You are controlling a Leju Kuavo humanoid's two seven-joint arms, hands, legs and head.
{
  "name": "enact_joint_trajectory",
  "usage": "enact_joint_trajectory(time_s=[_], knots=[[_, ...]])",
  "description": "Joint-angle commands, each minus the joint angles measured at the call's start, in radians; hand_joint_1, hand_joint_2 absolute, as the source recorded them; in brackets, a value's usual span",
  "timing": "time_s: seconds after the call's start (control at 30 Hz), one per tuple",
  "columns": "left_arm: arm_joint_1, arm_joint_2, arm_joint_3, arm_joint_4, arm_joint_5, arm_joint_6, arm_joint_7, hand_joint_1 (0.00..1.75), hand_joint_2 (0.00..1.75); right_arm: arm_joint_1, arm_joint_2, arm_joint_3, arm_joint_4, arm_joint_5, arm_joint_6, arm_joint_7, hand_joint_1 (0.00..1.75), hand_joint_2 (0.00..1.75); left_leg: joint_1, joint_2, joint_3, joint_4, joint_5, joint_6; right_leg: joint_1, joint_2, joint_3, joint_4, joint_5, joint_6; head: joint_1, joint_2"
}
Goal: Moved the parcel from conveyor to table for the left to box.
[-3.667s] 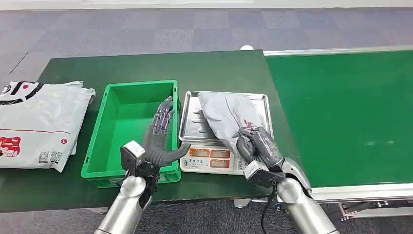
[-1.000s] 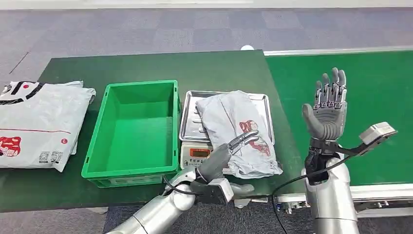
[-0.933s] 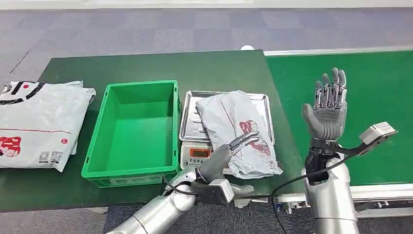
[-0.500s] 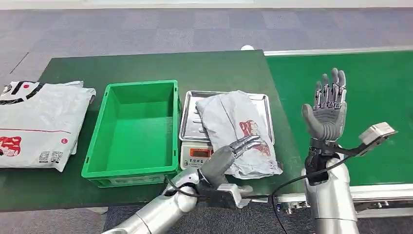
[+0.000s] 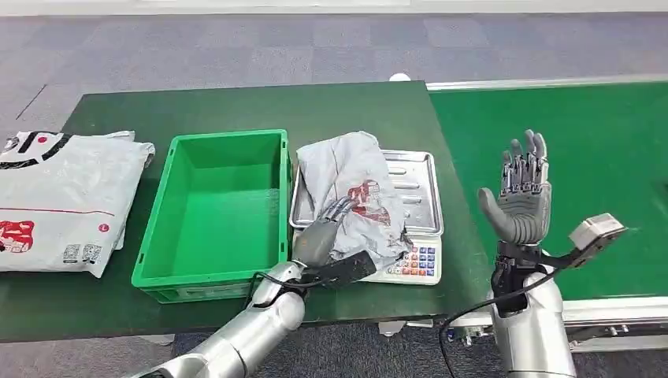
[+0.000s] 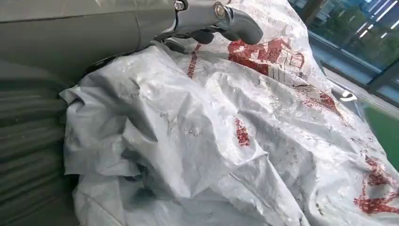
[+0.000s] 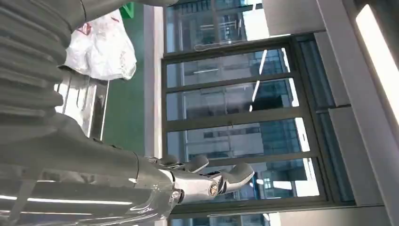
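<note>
Gripping the crinkled grey plastic parcel (image 5: 350, 197) with the left hand (image 5: 319, 236), bunching its red-printed film up over the near-left part of the scale (image 5: 410, 264), just beside the rigid green box (image 5: 213, 209). Holding the right hand (image 5: 521, 197) upright and spread right of the scale, grasping nothing, over the flat green conveyor (image 5: 567, 173). Lying slack well left of the scale beyond the box, another white printed bag (image 5: 59, 201), leaving bare dark tabletop (image 5: 331, 106) behind the scale.
</note>
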Motion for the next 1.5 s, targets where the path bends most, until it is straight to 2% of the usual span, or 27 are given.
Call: enact_joint_trajectory(time_s=[0.03,0.1,0.13,0.17,0.27,0.4,0.53,0.7,0.8,0.87,0.93,1.0,1.13,1.17,1.3,1.5], knots=[[0.002,0.044,0.217,0.030,0.057,0.047,-0.067,0.00,1.75,-0.019,-0.011,-0.001,0.038,-0.009,-0.014,0.000,0.00,1.75,0.000,0.003,0.002,-0.001,-0.001,0.000,0.000,0.002,0.002,-0.001,0.000,-0.001,0.000,0.000],[0.011,0.053,0.272,0.006,0.097,0.055,-0.132,0.00,1.75,-0.019,-0.018,0.008,0.041,-0.013,-0.022,-0.003,0.00,1.75,0.001,0.004,0.003,-0.001,-0.001,-0.001,0.001,0.003,0.002,-0.002,0.001,-0.001,0.000,0.000],[0.017,0.057,0.302,-0.012,0.122,0.058,-0.179,0.98,1.75,-0.026,-0.020,0.014,0.047,-0.015,-0.027,-0.004,0.00,1.75,0.001,0.005,0.005,-0.003,-0.001,-0.001,0.001,0.004,0.004,-0.003,0.001,-0.002,0.000,0.000],[0.019,0.057,0.318,-0.020,0.137,0.046,-0.205,1.75,1.75,-0.033,-0.022,0.020,0.053,-0.016,-0.031,-0.005,0.00,1.75,0.001,0.005,0.003,-0.001,-0.001,-0.001,0.001,0.004,0.002,-0.002,0.001,-0.001,0.000,0.000],[0.022,0.053,0.336,-0.036,0.159,0.035,-0.258,1.75,1.75,-0.057,-0.027,0.035,0.080,-0.020,-0.041,-0.005,0.00,1.75,0.001,0.007,0.004,-0.002,0.000,-0.001,0.001,0.005,0.002,-0.002,0.001,-0.002,0.000,0.000],[0.018,0.047,0.333,-0.032,0.157,0.043,-0.266,1.75,1.75,-0.065,-0.029,0.037,0.089,-0.024,-0.043,-0.007,0.00,1.75,0.000,0.006,0.005,-0.002,0.000,-0.002,0.002,0.004,0.003,-0.002,0.001,-0.002,0.000,0.000],[0.011,0.042,0.347,-0.025,0.198,-0.011,-0.312,1.75,1.75,-0.075,-0.036,0.041,0.104,-0.029,-0.044,-0.009,0.00,1.75,0.001,0.004,0.003,-0.001,0.001,-0.002,0.001,0.003,0.001,0.000,0.001,-0.002,0.000,0.000],[0.015,0.039,0.358,-0.043,0.223,0.016,-0.385,1.75,1.75,-0.078,-0.039,0.050,0.117,-0.033,-0.046,-0.012,0.00,1.75,0.001,0.005,0.004,-0.002,0.001,-0.002,0.001,0.003,0.002,-0.001,0.001,-0.002,0.000,0.000],[0.013,0.039,0.358,-0.044,0.223,0.015,-0.385,1.75,1.75,-0.078,-0.038,0.050,0.117,-0.033,-0.047,-0.012,0.00,1.75,0.001,0.005,0.003,-0.002,0.001,-0.002,0.001,0.003,0.002,-0.001,0.001,-0.002,0.000,0.000],[0.054,0.043,0.360,-0.158,0.265,0.088,-0.411,1.75,1.75,-0.077,-0.038,0.053,0.116,-0.035,-0.051,-0.013,0.00,1.75,0.001,0.004,0.004,-0.002,0.001,-0.002,0.001,0.003,0.003,-0.002,0.001,-0.002,0.000,0.000],[0.128,0.088,0.282,-0.414,0.344,0.192,-0.411,1.75,1.75,-0.079,-0.037,0.060,0.115,-0.042,-0.055,-0.012,0.00,1.75,0.001,0.004,0.004,-0.002,0.000,-0.002,0.002,0.003,0.003,-0.002,0.001,-0.002,0.000,0.000],[0.163,0.119,0.257,-0.547,0.400,0.256,-0.411,1.75,1.75,-0.083,-0.038,0.065,0.118,-0.047,-0.062,-0.011,0.00,1.75,0.001,0.006,0.006,-0.003,-0.001,-0.002,0.002,0.005,0.004,-0.003,0.001,-0.003,0.000,0.000],[0.242,0.059,0.478,-0.764,0.325,0.256,-0.411,1.75,1.75,-0.070,-0.038,0.061,0.109,-0.053,-0.076,-0.012,0.00,1.75,0.002,0.007,0.005,-0.002,-0.001,-0.003,0.002,0.005,0.003,-0.002,0.001,-0.003,0.000,0.000],[0.252,0.052,0.513,-0.803,0.336,0.256,-0.411,1.75,1.75,-0.067,-0.038,0.059,0.106,-0.054,-0.079,-0.012,0.00,1.75,0.002,0.004,0.001,-0.001,0.000,-0.002,0.002,0.003,0.000,-0.001,0.001,-0.002,0.000,0.000],[0.279,0.011,0.669,-0.936,0.303,0.256,-0.411,1.75,1.75,-0.072,-0.037,0.053,0.109,-0.060,-0.083,-0.011,0.00,1.75,0.002,0.006,0.003,-0.001,-0.001,-0.002,0.002,0.005,0.001,-0.001,0.000,-0.002,0.000,0.000],[0.283,0.001,0.745,-0.966,0.272,0.256,-0.411,1.75,1.75,-0.065,-0.042,0.052,0.106,-0.063,-0.084,-0.009,0.00,1.75,0.001,0.005,0.003,-0.002,0.000,-0.002,0.002,0.004,0.001,-0.002,0.000,-0.002,0.000,0.000]])
